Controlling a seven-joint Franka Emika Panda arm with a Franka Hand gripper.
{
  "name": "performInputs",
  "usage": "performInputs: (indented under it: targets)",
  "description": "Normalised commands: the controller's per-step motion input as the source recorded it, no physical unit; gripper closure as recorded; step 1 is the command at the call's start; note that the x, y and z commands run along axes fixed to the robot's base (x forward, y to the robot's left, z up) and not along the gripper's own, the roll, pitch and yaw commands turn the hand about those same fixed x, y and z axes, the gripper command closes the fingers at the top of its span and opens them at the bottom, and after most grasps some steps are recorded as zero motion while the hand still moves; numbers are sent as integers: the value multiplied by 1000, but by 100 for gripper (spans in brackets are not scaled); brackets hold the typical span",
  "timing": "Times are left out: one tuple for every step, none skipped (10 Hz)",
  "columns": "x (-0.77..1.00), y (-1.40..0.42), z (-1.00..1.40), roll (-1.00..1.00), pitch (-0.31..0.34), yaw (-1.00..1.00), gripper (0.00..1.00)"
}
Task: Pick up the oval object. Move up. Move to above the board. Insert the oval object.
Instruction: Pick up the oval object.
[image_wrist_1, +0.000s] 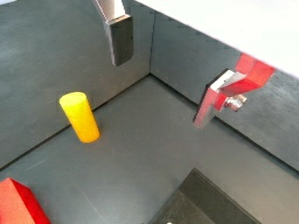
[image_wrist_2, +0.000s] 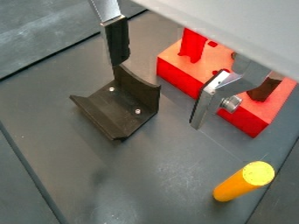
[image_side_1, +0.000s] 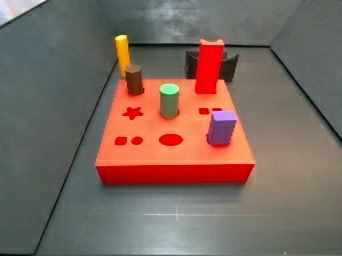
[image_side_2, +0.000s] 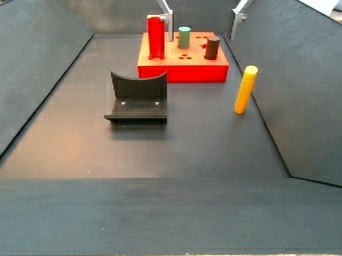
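Dark grey floor (image_side_2: 160, 170) with dark walls all around, kind of a shallow bin setup. No brand names, labels or writing readable anywhere that I can spot.

Gripper (image_wrist_2: 170, 77) hangs up high, well clear of the floor, and its silver fingers (image_wrist_1: 121, 39) sit far apart with nothing between them, so wide open and empty. In a side view only the finger tips (image_side_2: 166, 6) poke in at the upper edge, above the far end of the bin near the board.

Oval object (image_side_2: 246, 89), the slim yellow-orange peg, stands upright on the floor close to the side wall, just beside the board (image_side_1: 174, 150) but not on it; it also shows in both wrist views (image_wrist_1: 79, 116), not touched by anything.

On the red board you've got a tall red block (image_side_1: 210, 66), a green cylinder (image_side_1: 170, 100), a brown cylinder (image_side_1: 134, 79) and a purple block (image_side_1: 222, 127), plus open cut-outs like the star. Fixture (image_side_2: 136, 96), the dark L-shaped bracket, sits on the floor near the board.
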Motion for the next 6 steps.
performInputs:
  targets:
    - [-217, 0, -86, 0, -59, 0, 0]
    - [-389, 0, -109, 0, -89, 0, 0]
    - [-497, 0, -126, 0, -94, 0, 0]
    - [-663, 0, -103, 0, -143, 34, 0]
    - [-629, -97, -83, 0, -147, 0, 0]
    - [-663, -123, -97, 0, -130, -106, 0]
